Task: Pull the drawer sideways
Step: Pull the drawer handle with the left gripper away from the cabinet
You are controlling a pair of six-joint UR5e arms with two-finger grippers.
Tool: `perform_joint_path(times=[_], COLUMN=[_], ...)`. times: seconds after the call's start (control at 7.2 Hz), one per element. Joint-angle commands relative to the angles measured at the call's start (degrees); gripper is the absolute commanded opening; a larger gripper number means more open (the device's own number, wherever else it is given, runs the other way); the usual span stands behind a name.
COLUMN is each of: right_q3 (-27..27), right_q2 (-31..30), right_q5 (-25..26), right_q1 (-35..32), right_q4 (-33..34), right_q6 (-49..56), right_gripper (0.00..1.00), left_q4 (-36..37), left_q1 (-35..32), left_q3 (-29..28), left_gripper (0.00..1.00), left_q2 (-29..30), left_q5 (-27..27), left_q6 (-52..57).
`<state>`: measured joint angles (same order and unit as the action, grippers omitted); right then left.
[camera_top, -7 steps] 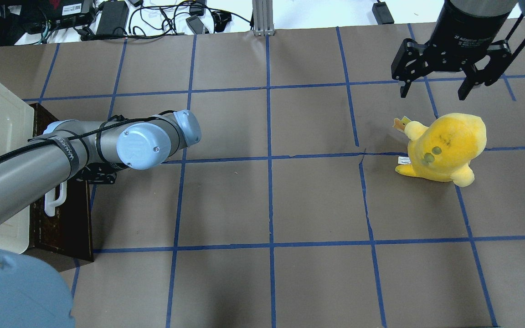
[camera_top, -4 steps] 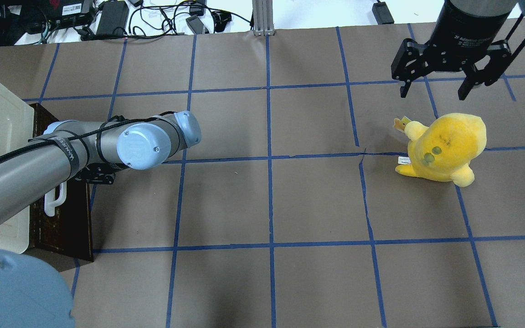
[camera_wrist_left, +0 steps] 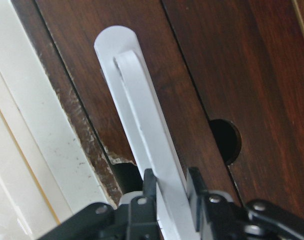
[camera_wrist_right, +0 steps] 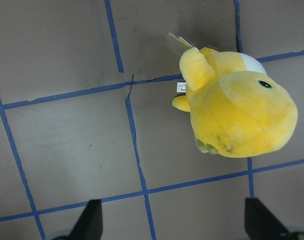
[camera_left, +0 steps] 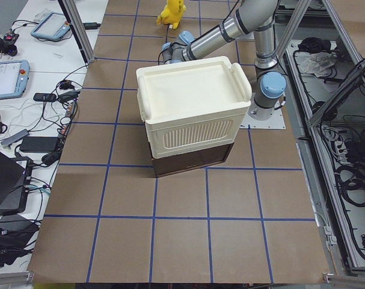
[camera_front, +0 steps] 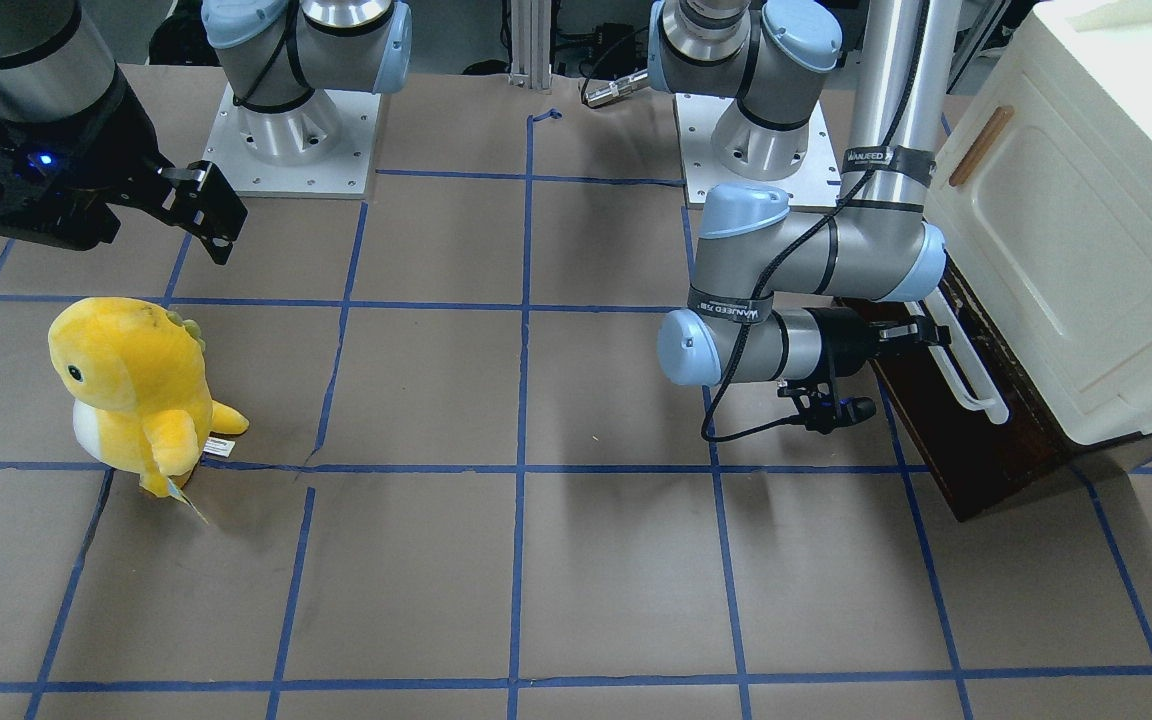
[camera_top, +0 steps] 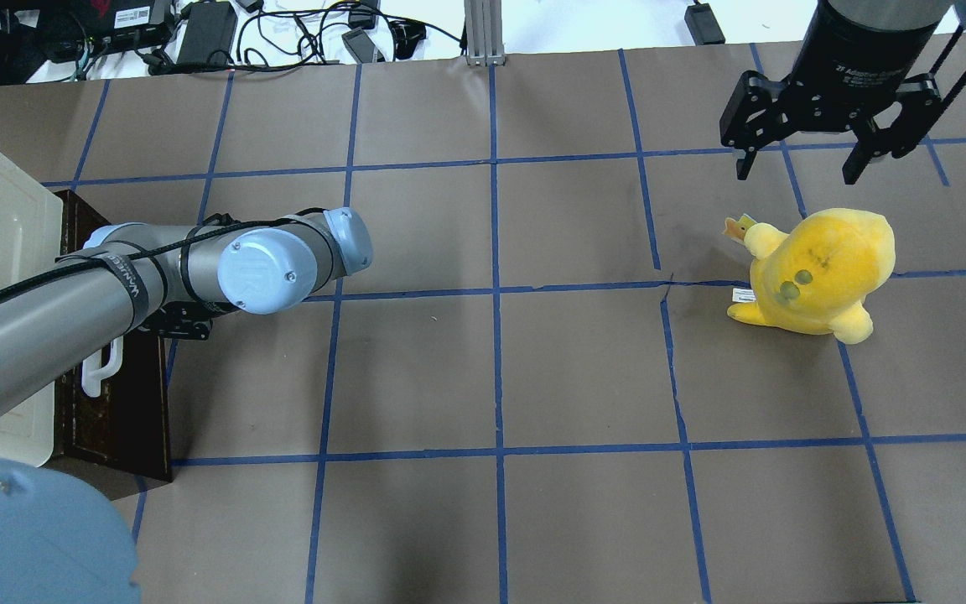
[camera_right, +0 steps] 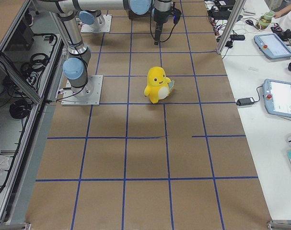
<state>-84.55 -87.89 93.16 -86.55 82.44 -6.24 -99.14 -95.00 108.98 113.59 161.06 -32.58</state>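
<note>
The drawer [camera_front: 986, 450] has a dark brown front and a long white bar handle [camera_front: 966, 375]. It sits at the bottom of the cream cabinet [camera_front: 1066, 230], at the left edge of the overhead view [camera_top: 118, 411]. My left gripper [camera_wrist_left: 171, 189] is shut on the white handle [camera_wrist_left: 141, 115], one finger on each side of the bar. In the front view the left gripper [camera_front: 916, 332] meets the handle's upper end. My right gripper [camera_top: 797, 172] is open and empty, hanging above the table behind the yellow plush toy [camera_top: 818, 268].
The plush toy [camera_front: 131, 385] stands on the robot's right side of the brown paper table, and in the right wrist view [camera_wrist_right: 237, 110] it is at the upper right. The cabinet door has a small wooden handle [camera_front: 981, 145]. Cables and power bricks [camera_top: 206, 33] lie beyond the far edge.
My left arm's wrist has edged slightly to the right in the overhead view. The drawer front shows no clear shift. The right arm and the toy have not moved.
</note>
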Motion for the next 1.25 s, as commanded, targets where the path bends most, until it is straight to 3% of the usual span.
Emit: perform_joint_path(times=[0.0, 1.11], right_q3=[0.00, 0.00], right_q2=[0.00, 0.00], right_q5=[0.00, 0.00], right_q1=[0.07, 0.07], right_q4=[0.00, 0.00], right_q6=[0.00, 0.00], right_gripper=[1.00, 1.00], left_q4=[0.00, -0.44], left_q1=[-0.27, -3.00], left_q3=[0.00, -0.09], left_gripper=[0.31, 0.31], left_q2=[0.05, -0.38], left_q5=[0.04, -0.04], left_q6=[0.06, 0.06])
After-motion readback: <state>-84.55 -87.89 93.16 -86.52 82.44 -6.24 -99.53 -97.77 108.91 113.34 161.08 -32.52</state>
